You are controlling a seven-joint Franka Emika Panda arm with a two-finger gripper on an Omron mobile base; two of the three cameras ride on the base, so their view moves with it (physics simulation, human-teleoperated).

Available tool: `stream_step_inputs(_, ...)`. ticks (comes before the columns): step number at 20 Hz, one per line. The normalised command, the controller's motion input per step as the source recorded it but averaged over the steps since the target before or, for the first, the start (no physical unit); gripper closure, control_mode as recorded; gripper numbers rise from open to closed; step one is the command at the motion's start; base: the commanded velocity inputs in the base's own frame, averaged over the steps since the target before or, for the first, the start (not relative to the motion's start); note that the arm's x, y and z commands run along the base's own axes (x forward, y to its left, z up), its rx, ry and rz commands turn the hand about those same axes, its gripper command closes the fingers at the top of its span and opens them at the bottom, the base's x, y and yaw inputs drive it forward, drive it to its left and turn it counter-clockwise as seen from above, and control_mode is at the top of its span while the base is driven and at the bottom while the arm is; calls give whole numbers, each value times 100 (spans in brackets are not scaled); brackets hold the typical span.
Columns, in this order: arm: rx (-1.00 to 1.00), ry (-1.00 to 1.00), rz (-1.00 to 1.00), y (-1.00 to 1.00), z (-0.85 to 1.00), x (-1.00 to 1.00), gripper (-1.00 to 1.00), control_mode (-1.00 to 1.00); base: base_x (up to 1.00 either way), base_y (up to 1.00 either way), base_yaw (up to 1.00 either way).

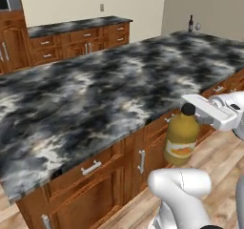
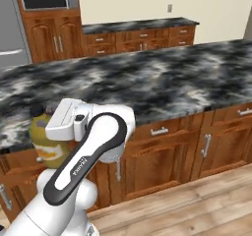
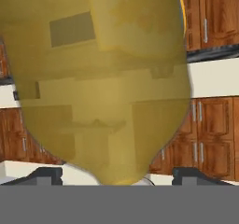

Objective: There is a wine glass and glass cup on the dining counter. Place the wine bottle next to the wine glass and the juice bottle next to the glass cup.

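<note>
- The gripper [image 1: 189,109] is closed about the top of the juice bottle [image 1: 181,136], near its black cap; the bottle hangs upright below the hand, off any surface.
- In the hand view the yellow body of the bottle sits between the two dark fingertips [image 3: 46,175], right against the camera, consistent with a firm hold.
- The held bottle is in front of the drawer face of the dining counter [image 1: 95,94], its cap roughly level with the bench edge and its base well below the marbled top.
- Far beyond the gripper, at the opposite corner of the bench, the wine bottle [image 1: 190,23] stands upright, with the wine glass [image 1: 198,27] just beside it. That pairing looks already settled.
- The glass cup cannot be made out in these views, so its place relative to the gripper cannot be stated.
- Judgement: the step in hand is the carrying of the juice bottle toward the glass cup.
- Next move calls for: raising the bottle until its base clears the bench edge, then bringing it over the top and setting it down upright beside the cup without striking it.
- Risk: the bottle knocking the bench edge if moved inward before it is raised.
</note>
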Motion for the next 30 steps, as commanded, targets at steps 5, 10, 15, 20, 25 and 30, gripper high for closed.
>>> stream_step_inputs(5,0,0,0,0,0,0,100,100,36,-100,-37)
stream_step_inputs(10,0,0,0,0,0,0,100,100,39,-100,-35)
stream_step_inputs(15,0,0,0,0,0,0,100,100,46,-97,-29)
stream_step_inputs(20,0,0,0,0,0,0,100,100,57,-94,-23)
stream_step_inputs(25,0,0,0,0,0,0,100,100,70,-91,-16)
stream_step_inputs(30,0,0,0,0,0,0,100,100,68,-94,-8)
